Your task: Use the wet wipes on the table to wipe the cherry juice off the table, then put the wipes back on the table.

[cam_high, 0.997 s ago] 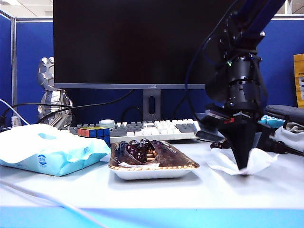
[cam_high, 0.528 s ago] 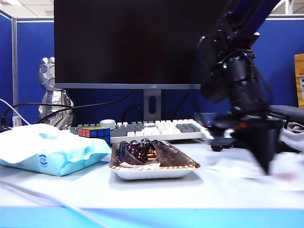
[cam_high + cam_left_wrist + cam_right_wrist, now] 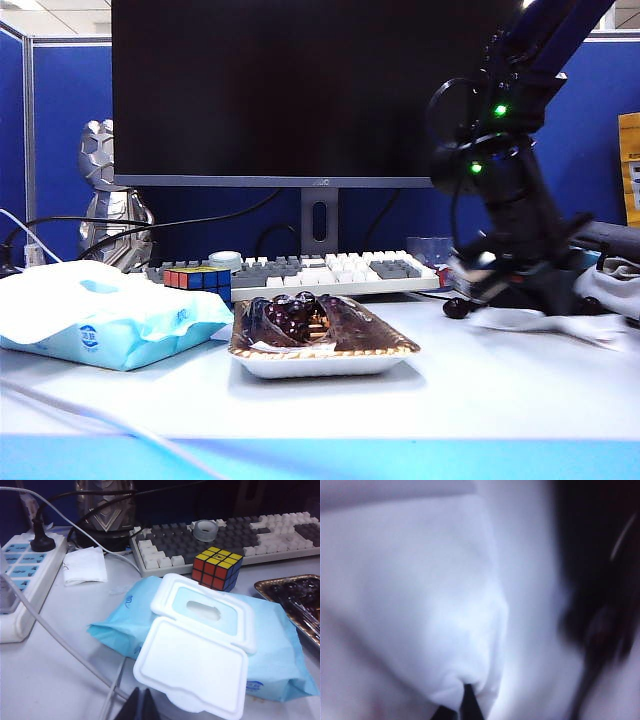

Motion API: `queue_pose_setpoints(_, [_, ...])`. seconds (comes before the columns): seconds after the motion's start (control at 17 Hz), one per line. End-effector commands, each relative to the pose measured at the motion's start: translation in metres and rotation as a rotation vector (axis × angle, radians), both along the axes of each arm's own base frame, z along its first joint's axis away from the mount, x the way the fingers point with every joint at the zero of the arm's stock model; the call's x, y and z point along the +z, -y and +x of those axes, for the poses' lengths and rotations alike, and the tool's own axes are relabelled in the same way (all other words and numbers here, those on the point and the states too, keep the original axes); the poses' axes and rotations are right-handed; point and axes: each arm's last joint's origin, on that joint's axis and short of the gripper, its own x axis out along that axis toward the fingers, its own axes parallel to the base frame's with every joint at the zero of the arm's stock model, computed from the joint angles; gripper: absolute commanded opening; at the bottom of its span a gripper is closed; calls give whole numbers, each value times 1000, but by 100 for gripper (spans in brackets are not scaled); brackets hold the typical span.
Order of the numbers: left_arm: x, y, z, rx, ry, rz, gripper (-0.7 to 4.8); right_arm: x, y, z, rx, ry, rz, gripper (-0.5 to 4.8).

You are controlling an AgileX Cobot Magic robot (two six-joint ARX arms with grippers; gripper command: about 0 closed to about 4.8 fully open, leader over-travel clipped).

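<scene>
My right gripper (image 3: 560, 300) is at the right of the table (image 3: 450, 400), tilted a little and pointing mostly down. It is shut on the wet wipes (image 3: 540, 322), a thin white sheet that trails flat along the table under it. In the blurred right wrist view the white sheet (image 3: 435, 610) bunches into the closed tips of the right gripper (image 3: 465, 692). The cherry juice cannot be made out in the blur. My left gripper (image 3: 141, 700) is shut and empty, hovering over the table beside the open flap of a blue packet (image 3: 210, 630).
A tray of dark cherries (image 3: 320, 362) stands mid-table, the blue packet (image 3: 100, 320) to its left. Behind are a Rubik's cube (image 3: 198, 280), a keyboard (image 3: 330, 270) and a monitor. A loose cherry (image 3: 457, 308) lies near the right arm. A power strip (image 3: 25, 580) and cables lie beyond the packet.
My right gripper has swung from pointing straight down to a modest tilt, still mostly down, dragging the wipe rightward across the table. The wipe now lies flatter. Nothing else has moved.
</scene>
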Motion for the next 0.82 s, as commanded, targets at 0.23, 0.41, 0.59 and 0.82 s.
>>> queue_pose_setpoints(0.23, [-1, 0, 0, -1, -10, -3, -2, 0, -18, 3, 80, -31, 378, -5])
queue_pose_setpoints(0.41, [-1, 0, 0, -1, -10, -3, -2, 1, -19, 3, 85, -28, 380, -5])
queue_pose_setpoints(0.59, [-1, 0, 0, -1, -10, -3, -2, 13, -19, 1, 92, -6, 407, 243])
queue_pose_setpoints(0.82, [-1, 0, 0, -1, -10, -3, -2, 50, -17, -4, 115, 117, 433, 198])
